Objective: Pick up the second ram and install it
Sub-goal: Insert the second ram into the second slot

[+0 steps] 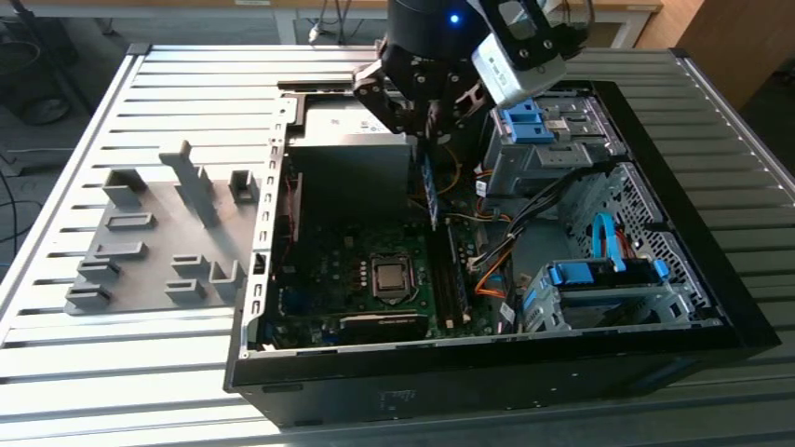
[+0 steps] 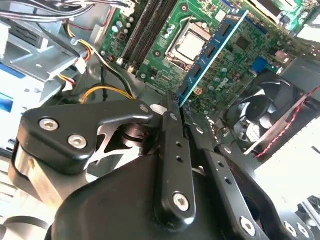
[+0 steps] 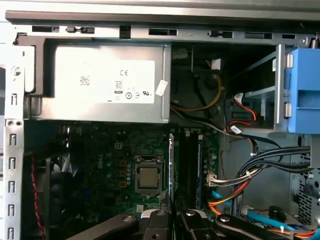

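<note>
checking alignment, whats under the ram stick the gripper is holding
Under the second ram, pinched in the gripper, lies the green motherboard with its black memory slots beside the processor. Which slot sits beneath is unclear.

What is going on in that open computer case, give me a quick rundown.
The robot arm's gripper is shut on the second ram, a thin blue stick, and holds it edge-on above the motherboard inside the open computer case. In the exterior view the stick hangs just beside the grey power supply, over the memory slots next to the processor socket. It is not seated yet. Grey holder blocks sit on the table at the exterior view's left.
</note>
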`<state>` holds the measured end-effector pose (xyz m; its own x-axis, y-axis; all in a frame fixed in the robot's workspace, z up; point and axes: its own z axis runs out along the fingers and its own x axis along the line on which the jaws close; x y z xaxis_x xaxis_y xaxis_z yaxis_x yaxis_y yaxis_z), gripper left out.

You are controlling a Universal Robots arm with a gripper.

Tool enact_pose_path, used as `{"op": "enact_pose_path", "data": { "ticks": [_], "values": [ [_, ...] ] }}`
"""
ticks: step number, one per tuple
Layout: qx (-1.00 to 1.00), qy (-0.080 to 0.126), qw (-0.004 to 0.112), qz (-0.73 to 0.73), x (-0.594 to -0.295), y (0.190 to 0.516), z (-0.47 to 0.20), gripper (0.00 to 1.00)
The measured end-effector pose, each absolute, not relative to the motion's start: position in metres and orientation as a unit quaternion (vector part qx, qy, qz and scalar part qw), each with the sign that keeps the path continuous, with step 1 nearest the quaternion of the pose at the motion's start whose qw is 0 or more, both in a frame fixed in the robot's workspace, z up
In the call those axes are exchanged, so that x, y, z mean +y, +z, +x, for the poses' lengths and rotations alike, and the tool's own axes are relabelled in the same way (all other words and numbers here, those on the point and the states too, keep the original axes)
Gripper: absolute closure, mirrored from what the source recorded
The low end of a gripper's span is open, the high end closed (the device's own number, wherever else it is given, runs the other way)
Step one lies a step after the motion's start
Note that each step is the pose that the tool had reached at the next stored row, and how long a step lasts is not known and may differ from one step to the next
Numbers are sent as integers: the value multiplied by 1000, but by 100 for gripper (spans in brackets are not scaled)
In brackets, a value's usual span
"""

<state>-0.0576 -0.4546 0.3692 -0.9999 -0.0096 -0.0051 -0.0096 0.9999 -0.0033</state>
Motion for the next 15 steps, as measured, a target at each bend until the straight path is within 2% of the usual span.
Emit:
{"op": "enact_pose_path", "data": {
  "ticks": [15],
  "values": [
    [1000,-2,0,5,-454,349,-34,86]
  ]
}}
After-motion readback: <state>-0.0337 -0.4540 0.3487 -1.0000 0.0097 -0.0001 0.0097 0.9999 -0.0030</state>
